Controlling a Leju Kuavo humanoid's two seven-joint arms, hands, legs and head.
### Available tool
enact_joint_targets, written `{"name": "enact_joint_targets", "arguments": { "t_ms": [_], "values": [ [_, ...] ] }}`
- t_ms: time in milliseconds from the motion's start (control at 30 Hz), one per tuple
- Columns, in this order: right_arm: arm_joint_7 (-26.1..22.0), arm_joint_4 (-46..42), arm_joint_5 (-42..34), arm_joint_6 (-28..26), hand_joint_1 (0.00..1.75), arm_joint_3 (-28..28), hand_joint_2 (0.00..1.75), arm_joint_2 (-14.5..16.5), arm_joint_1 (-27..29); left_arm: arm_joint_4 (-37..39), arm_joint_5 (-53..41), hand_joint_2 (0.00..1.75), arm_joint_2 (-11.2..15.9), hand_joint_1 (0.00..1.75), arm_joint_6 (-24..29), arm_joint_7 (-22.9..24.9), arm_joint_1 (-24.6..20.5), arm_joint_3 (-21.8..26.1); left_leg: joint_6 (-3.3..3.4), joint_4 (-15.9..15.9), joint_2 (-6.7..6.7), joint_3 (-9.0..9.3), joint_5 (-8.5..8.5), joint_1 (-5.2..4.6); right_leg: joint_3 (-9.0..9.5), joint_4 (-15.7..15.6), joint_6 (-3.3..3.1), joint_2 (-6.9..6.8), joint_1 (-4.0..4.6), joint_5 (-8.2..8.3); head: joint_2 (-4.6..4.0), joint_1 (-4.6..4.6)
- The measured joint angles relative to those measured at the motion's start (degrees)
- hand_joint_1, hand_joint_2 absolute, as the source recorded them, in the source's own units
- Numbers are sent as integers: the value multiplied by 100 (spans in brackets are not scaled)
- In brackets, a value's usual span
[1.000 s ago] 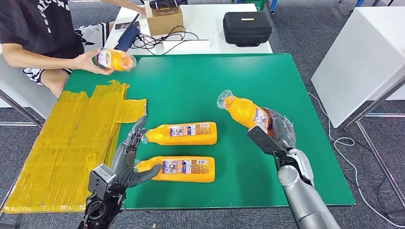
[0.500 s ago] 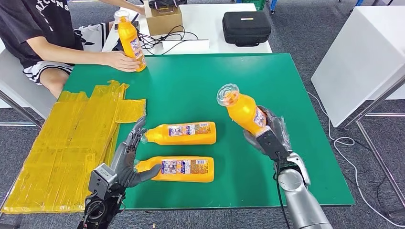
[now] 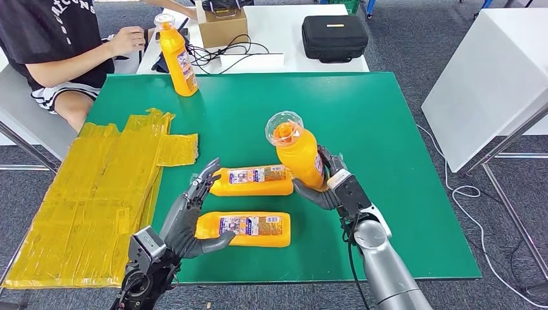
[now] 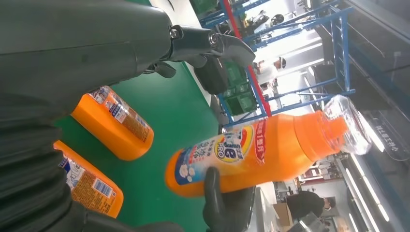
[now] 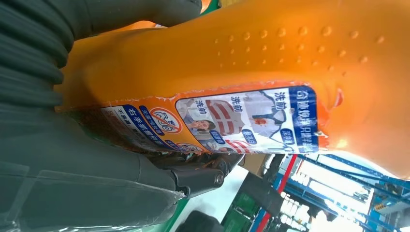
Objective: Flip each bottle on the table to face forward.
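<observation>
Four orange bottles (image 3: 298, 154): two flat, one upright, one raised

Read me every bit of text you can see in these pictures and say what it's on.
"PRO": front label of the held bottle, in the right hand.
"洗前": the same bottle's back label, right wrist view; its other print is partly readable, including "右手".
Labels on the far lying bottle, near lying bottle and standing bottle: too small to read.
Shirt print: cut off, unreadable.

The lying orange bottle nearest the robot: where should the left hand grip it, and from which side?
Grip the orange bottle around its flat middle, at the label, from above. It lies on its side, neck toward the left hand, whose thumb hovers well above it.
</observation>
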Motion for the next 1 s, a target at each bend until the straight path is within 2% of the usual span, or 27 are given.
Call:
{"name": "enact_joint_targets", "arguments": {
  "t_ms": [233, 700, 1000],
  "values": [
    [2, 135, -52, 98, 175, 113, 175, 88, -59, -17, 0, 175, -2, 0, 0, 26, -9, -29, 0, 0, 2, 0, 0, 0, 0, 0, 0, 0, 1, 0, 0, 1],
    [-66, 560, 99, 244, 175, 872, 175, 696, -183, -63, 244, 175, -2, 0, 120, 202, -206, -242, -1, -1, 2, 0, 1, 2, -2, 1, -1, 0, 3, 0, 0, 1],
    [-152, 272, 44, 172, 175, 1634, 175, 721, 63, 63, 441, 175, -3, 0, 500, 339, -391, -75, -1, -1, 1, 0, 1, 2, -3, 1, -1, 0, 1, 0, 0, 2]
  ]
}}
